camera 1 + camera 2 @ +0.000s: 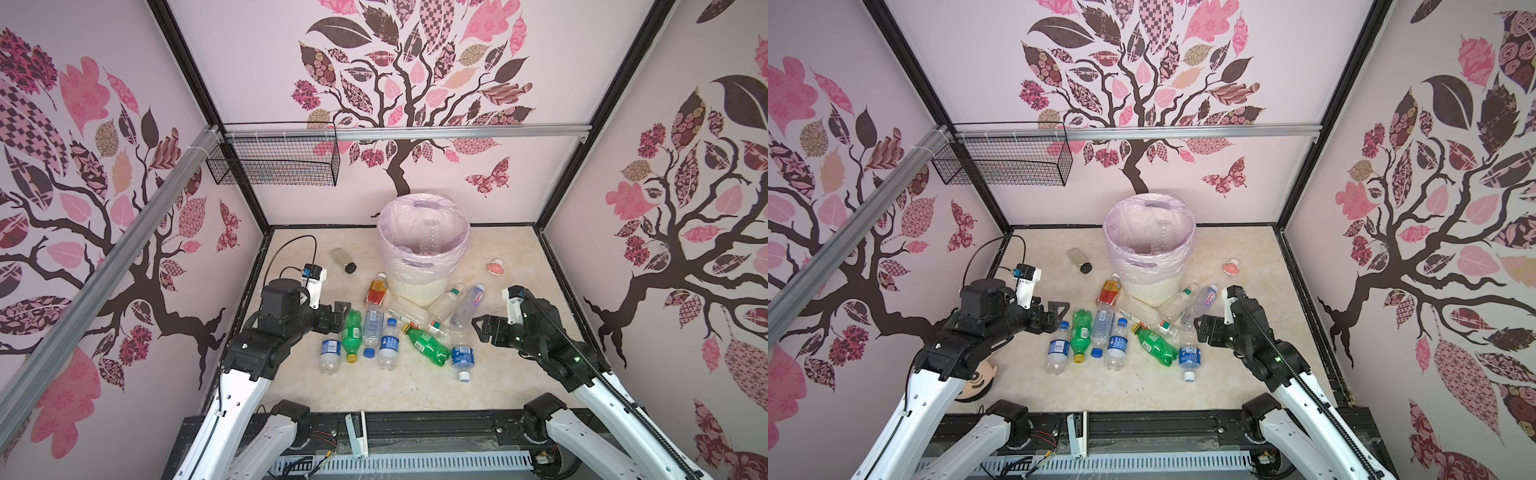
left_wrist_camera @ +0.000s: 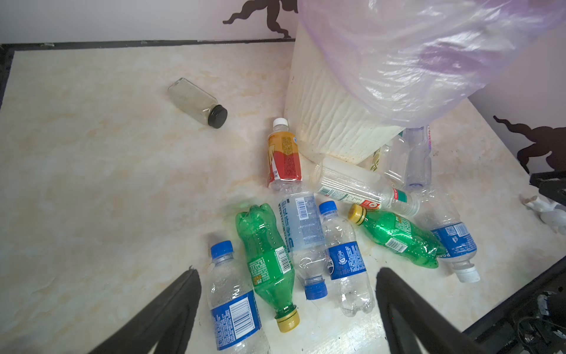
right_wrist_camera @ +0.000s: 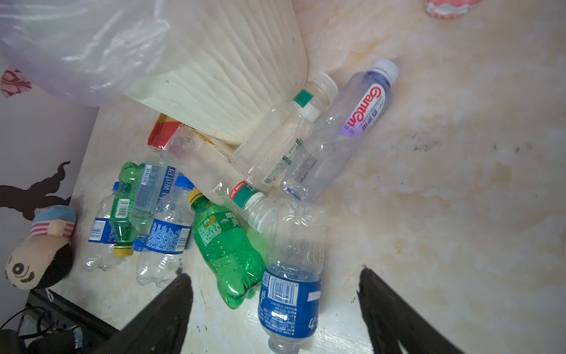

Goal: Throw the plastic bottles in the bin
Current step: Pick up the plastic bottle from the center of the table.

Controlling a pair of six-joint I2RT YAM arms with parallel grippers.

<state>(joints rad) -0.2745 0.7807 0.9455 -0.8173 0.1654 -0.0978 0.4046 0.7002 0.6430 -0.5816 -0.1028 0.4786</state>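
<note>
The plastic bottles (image 1: pixel 388 343) are lying in a loose pile on the table (image 1: pixel 316 390), at the centre of both top views, just below the bin (image 1: pixel 419 289). The bin is standing upright above the pile, with a pink bag (image 1: pixel 415 266) lining it and one clear bottle (image 1: pixel 428 237) showing inside. Some of the pile is touching the bin's base: an orange-red bottle (image 1: pixel 377 291) at its lower left, clear ones at its lower right.

The left gripper (image 1: pixel 337 318) is hovering at the left edge of the pile, its fingers (image 2: pixel 171 306) spread wide, gripping nothing. A green bottle (image 1: pixel 352 332) with a yellow cap is lying just right of it in a top view. In the left wrist view, that green bottle and a blue-cap bottle (image 2: pixel 235 315) are showing between the two fingers. I cannot tell whether they are touching.

The right gripper (image 1: pixel 478 329) is hovering at the right edge of the pile, jaws apart, holding nothing. A blue-label bottle (image 1: pixel 462 356) with a white cap is lying just below-left of it. In the right wrist view it is showing between the fingers (image 3: pixel 386 309), apart from both.

Both grippers are sitting lower in frame than the bin.

A jar (image 1: pixel 344 259) with a black lid is lying left of the bin. A pink toy (image 1: pixel 495 267) is lying right of it. A wire basket (image 1: pixel 274 160) is hanging at the upper left.
</note>
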